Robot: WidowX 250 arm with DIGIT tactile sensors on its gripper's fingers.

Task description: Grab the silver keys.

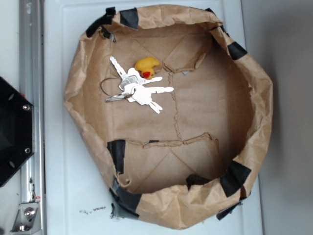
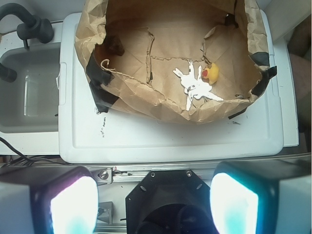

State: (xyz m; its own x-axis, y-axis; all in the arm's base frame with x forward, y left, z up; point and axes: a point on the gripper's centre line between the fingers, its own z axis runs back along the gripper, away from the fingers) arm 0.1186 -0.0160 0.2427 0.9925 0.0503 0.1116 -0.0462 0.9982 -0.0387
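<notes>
The silver keys (image 1: 139,89) lie fanned out on a thin wire ring on the floor of a brown paper bag tray (image 1: 254,98), in its upper left part. A small yellow rubber duck (image 1: 147,66) with a red beak touches them on the far side. In the wrist view the keys (image 2: 195,85) and duck (image 2: 210,72) lie at the right inside the bag (image 2: 141,97). My gripper (image 2: 153,202) is open, its two pads wide apart, high above the robot base and well back from the bag. The gripper does not show in the exterior view.
The bag's rim is crumpled and patched with black tape (image 1: 116,152), and stands on a white lid (image 2: 170,139). A black robot base plate (image 1: 12,132) and a metal rail (image 1: 30,49) lie at the left. A grey basin (image 2: 29,92) shows left in the wrist view.
</notes>
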